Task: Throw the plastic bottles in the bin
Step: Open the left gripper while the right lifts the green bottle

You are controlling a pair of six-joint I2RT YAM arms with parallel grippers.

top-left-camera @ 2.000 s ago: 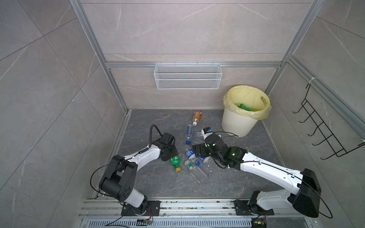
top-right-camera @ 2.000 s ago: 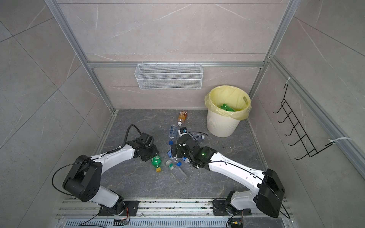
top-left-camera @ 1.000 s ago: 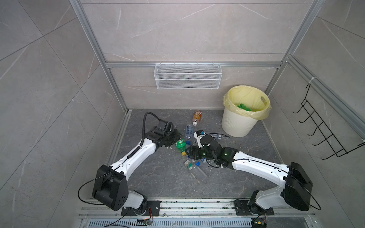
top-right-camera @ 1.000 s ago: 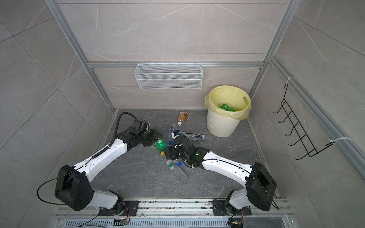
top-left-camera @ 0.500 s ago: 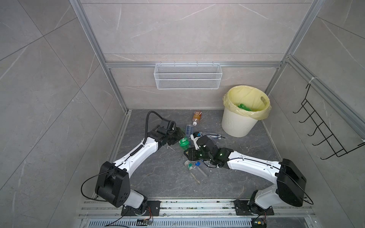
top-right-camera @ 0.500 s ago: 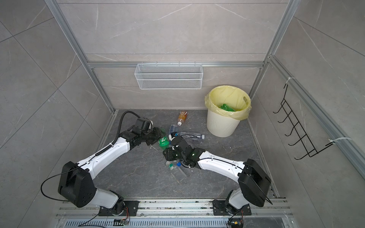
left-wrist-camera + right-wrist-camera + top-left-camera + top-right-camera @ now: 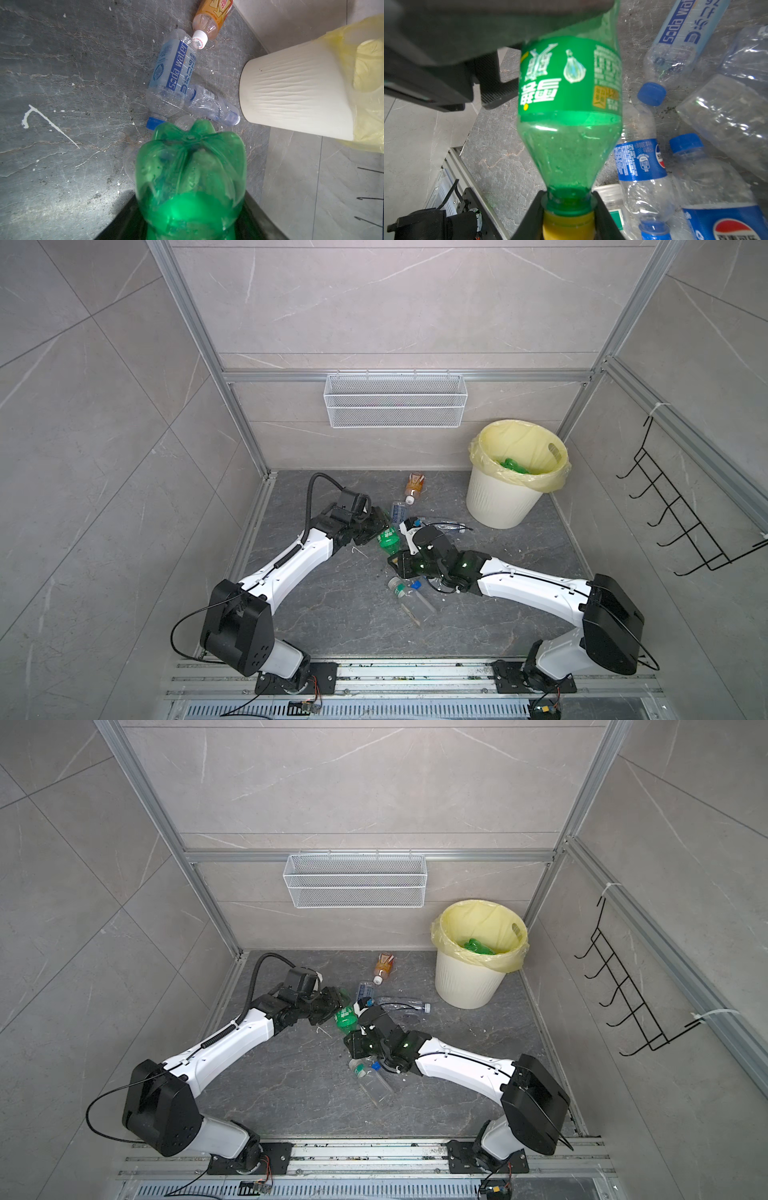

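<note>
Peering into the bin (image 7: pixel 500 506), I find one green bottle (image 7: pixel 514 466) in its yellow bag (image 7: pixel 524 435). Only the right wrist view shows my right tool (image 7: pixel 568 204) clenched on the neck of a second green bottle (image 7: pixel 569 116); its base meets my left tool (image 7: pixel 377 522), grip unclear.

A white mesh basket (image 7: pixel 395 406) hangs on the back wall. Right of it, a black hook rack (image 7: pixel 681 510) hangs.
</note>
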